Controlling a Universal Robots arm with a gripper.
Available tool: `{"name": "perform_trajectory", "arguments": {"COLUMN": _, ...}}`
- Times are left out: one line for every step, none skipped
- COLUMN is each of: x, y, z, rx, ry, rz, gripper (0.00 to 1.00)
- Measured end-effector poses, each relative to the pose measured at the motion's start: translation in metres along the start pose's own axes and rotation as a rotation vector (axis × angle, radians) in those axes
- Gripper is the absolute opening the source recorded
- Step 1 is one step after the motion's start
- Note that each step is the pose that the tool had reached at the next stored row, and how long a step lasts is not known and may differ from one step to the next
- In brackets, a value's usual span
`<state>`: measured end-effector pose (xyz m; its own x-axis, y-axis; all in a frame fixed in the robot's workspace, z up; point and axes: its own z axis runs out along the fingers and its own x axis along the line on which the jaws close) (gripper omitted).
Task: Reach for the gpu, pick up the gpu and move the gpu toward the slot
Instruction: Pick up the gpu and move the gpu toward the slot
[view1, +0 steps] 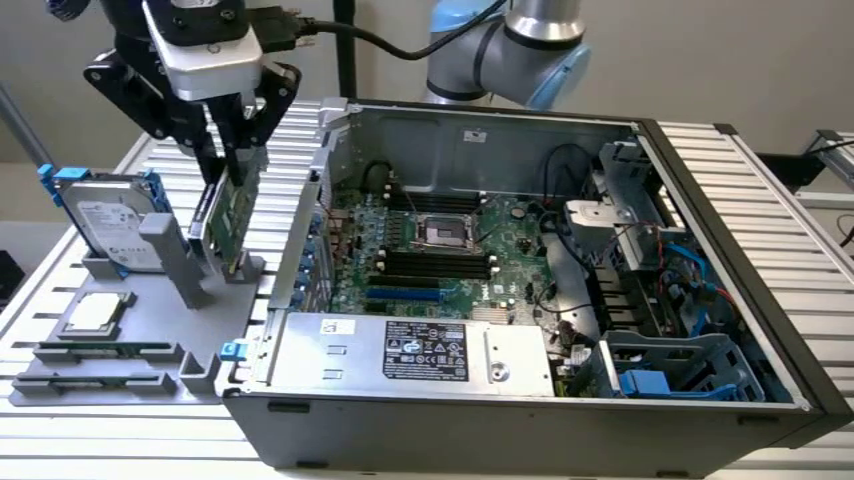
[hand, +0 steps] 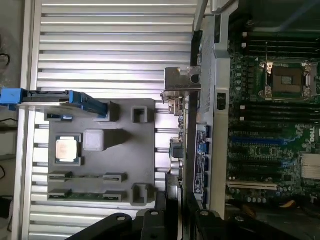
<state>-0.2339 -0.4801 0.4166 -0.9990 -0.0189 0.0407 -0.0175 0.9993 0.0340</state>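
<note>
- Exterior view: the gripper (view1: 230, 150) is seen lowered over the gpu (view1: 238, 215), its two dark fingers set on either side of the card's upper edge; they are closed on it.
- The gpu is held upright by the gripper, lifted out of the grey holder tray (view1: 134, 375), by the tray's edge nearest the open computer case (view1: 747, 330) — just beside the case's side wall, not yet inside it.
- On the same tray one hard drive (view1: 107, 225) in a blue frame is stood at the far corner, and one square processor chip (view1: 96, 312) is laid flat near the middle; two long memory sticks (view1: 100, 352) appear to be slotted along the tray's near edge.
- Wrist view: the gpu (hand: 179, 150) is seen edge-on as a dark sliver with its silver bracket (hand: 181, 82) at one end, between the tray (hand: 135, 150) and the case wall.
- The fingers (hand: 161, 210) are seen flanking the card's end opposite the bracket.
- One gpu, one gripper and one case are counted.
- Handling, as a judgement: the card is likely light and stiff yet fragile — it is best gripped by its bare edges or bracket, away from components, and kept straight.
</note>
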Motion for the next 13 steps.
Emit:
{"name": "perform_trajectory", "arguments": {"x": -0.005, "y": 0.0000, "z": -0.0042, "rx": -0.0008, "ry": 0.0018, "rz": 0.000, "gripper": 0.26}}
{"name": "perform_trajectory", "arguments": {"x": -0.009, "y": 0.0001, "z": -0.0071, "rx": -0.0018, "ry": 0.0036, "rz": 0.000, "gripper": 0.26}}
{"name": "perform_trajectory", "arguments": {"x": -0.014, "y": 0.0001, "z": -0.0088, "rx": -0.0028, "ry": 0.0051, "rz": 0.000, "gripper": 0.26}}
{"name": "perform_trajectory", "arguments": {"x": -0.018, "y": 0.0000, "z": -0.0101, "rx": -0.0040, "ry": 0.0062, "rz": 0.000, "gripper": 0.26}}
{"name": "perform_trajectory", "arguments": {"x": -0.022, "y": -0.0001, "z": -0.0110, "rx": -0.0059, "ry": 0.0066, "rz": 0.000, "gripper": 0.26}}
{"name": "perform_trajectory", "arguments": {"x": -0.027, "y": -0.0001, "z": -0.0119, "rx": -0.0077, "ry": 0.0070, "rz": 0.000, "gripper": 0.26}}
{"name": "perform_trajectory", "arguments": {"x": -0.031, "y": -0.0002, "z": -0.0127, "rx": -0.0096, "ry": 0.0074, "rz": 0.000, "gripper": 0.26}}
{"name": "perform_trajectory", "arguments": {"x": -0.036, "y": -0.0002, "z": -0.0135, "rx": -0.0114, "ry": 0.0078, "rz": 0.000, "gripper": 0.26}}
{"name": "perform_trajectory", "arguments": {"x": -0.041, "y": -0.0003, "z": -0.0141, "rx": -0.0129, "ry": 0.0080, "rz": 0.000, "gripper": 0.26}}
{"name": "perform_trajectory", "arguments": {"x": -0.045, "y": -0.0004, "z": -0.0145, "rx": -0.0143, "ry": 0.0082, "rz": 0.000, "gripper": 0.26}}
{"name": "perform_trajectory", "arguments": {"x": -0.050, "y": -0.0004, "z": -0.0148, "rx": -0.0154, "ry": 0.0082, "rz": -0.001, "gripper": 0.26}}
{"name": "perform_trajectory", "arguments": {"x": -0.054, "y": -0.0005, "z": -0.0151, "rx": -0.0163, "ry": 0.0082, "rz": -0.001, "gripper": 0.26}}
{"name": "perform_trajectory", "arguments": {"x": -0.059, "y": -0.0006, "z": -0.0153, "rx": -0.0171, "ry": 0.0082, "rz": 0.000, "gripper": 0.26}}
